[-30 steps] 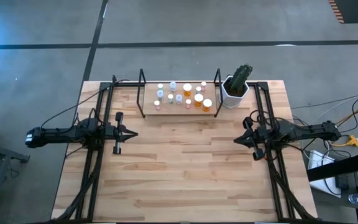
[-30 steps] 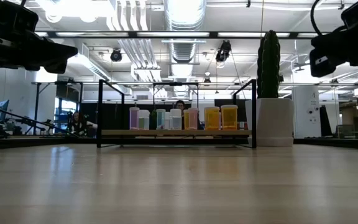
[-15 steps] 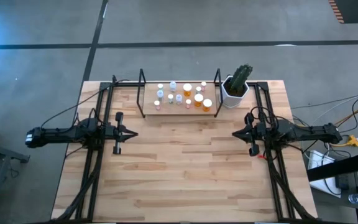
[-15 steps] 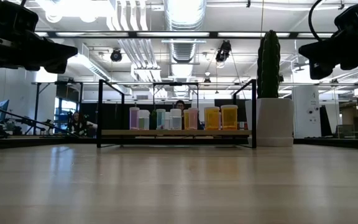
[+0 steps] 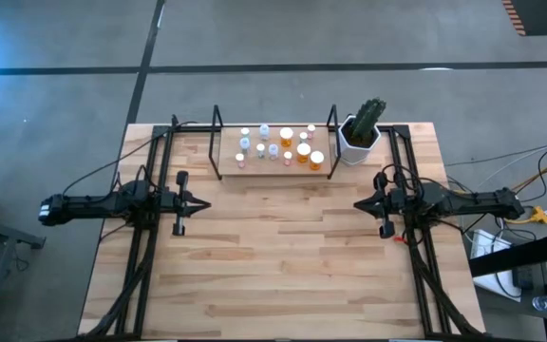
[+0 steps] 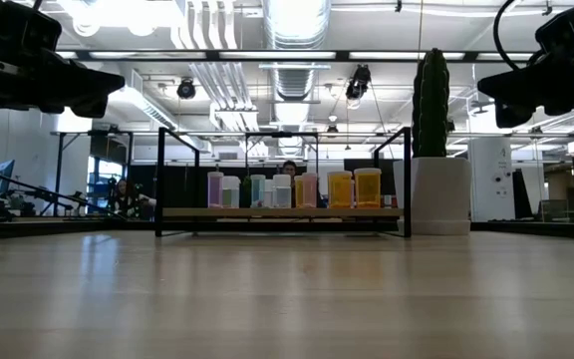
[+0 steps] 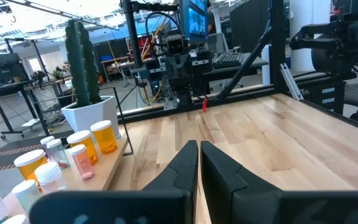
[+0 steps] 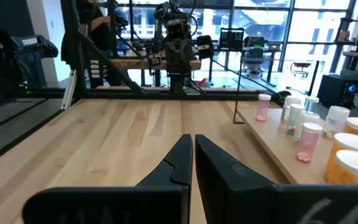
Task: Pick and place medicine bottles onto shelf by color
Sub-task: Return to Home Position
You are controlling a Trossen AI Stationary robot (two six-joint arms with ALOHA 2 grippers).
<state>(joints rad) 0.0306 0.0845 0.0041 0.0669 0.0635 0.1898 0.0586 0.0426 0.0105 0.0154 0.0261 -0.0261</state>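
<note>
White-capped medicine bottles (image 5: 273, 149) stand on light-wood, wire-ended shelf (image 5: 259, 167), upper centre.
Left gripper (image 5: 204, 203) mid-left, right gripper (image 5: 358, 204) mid-right; fingers apparently together.

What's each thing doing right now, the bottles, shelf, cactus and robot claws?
medicine bottles: standing upright on the shelf, white caps on.
shelf: holding the bottles.
cactus pot: upright, beside the shelf's right end.
left gripper: shut, empty, above the table's left side.
right gripper: shut, empty, above the table's right side.

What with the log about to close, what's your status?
Left gripper shut, table's left. Right gripper shut, table's right. Bottles all on shelf. Cactus pot beside shelf, blocking nothing.
</note>
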